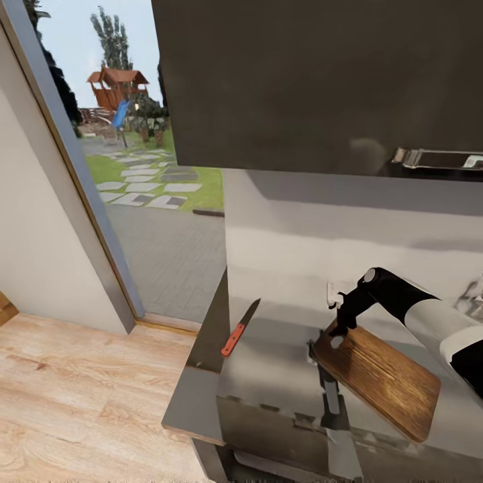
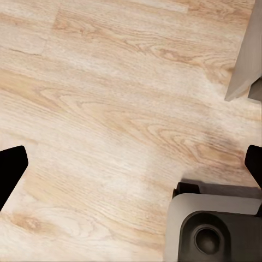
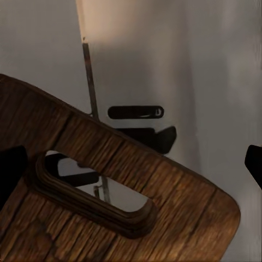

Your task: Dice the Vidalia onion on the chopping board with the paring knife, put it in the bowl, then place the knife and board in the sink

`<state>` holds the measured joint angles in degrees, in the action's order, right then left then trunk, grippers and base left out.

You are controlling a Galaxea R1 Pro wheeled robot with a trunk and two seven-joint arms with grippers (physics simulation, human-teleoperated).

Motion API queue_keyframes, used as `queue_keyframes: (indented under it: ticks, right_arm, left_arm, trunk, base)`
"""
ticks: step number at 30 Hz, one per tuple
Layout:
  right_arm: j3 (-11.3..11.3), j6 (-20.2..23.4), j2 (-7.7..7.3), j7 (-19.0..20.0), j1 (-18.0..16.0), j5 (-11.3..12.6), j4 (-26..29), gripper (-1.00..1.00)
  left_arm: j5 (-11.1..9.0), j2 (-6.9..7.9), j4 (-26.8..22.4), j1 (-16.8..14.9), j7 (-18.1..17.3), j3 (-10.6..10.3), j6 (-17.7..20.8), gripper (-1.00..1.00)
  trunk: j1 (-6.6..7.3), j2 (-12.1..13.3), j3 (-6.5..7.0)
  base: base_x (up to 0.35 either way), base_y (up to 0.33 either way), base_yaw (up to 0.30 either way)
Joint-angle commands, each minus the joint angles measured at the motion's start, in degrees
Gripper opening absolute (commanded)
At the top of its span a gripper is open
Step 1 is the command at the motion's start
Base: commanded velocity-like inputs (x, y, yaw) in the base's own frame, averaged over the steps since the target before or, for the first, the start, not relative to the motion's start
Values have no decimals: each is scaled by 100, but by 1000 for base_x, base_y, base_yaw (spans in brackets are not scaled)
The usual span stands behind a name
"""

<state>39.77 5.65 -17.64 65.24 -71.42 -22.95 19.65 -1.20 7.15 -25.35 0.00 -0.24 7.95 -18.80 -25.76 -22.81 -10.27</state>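
The paring knife (image 1: 236, 333), red-handled with a dark blade, lies on the grey countertop (image 1: 282, 349) near its left end. To its right is the brown chopping board (image 1: 379, 379), which looks tilted, its near corner over the counter's front edge. My right gripper (image 1: 335, 333) is at the board's slotted handle end. In the right wrist view its fingers stay spread wide, the left one over the board (image 3: 164, 218), the right one beyond its edge, so the gripper (image 3: 131, 169) is open. My left gripper (image 2: 131, 169) hangs open over the wood floor. The Vidalia onion, bowl and sink basin are out of view.
A glossy black upper cabinet (image 1: 315, 80) hangs above the counter. The counter's left end (image 1: 201, 376) borders a glass door (image 1: 147, 201) and pale wood floor (image 1: 80, 402). The robot's base (image 2: 213, 229) sits below the left gripper. A chrome shape (image 1: 471, 298) shows at the right edge.
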Motion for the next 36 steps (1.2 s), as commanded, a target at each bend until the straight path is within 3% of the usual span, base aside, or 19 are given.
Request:
queue_keyframes:
  ticks: [1,36]
  right_arm:
    - [-3,59,-3,25,0,-8,15,100]
    - [-4,59,-29,22,3,-26,13,100]
  left_arm:
    - [-12,-2,-5,0,-3,5,-10,100]
    - [-3,-13,21,0,-3,-4,-10,100]
  trunk:
    - [-2,-11,-20]
    - [-2,-11,-330]
  base:
    - [-21,0,0]
    - [18,-40,0]
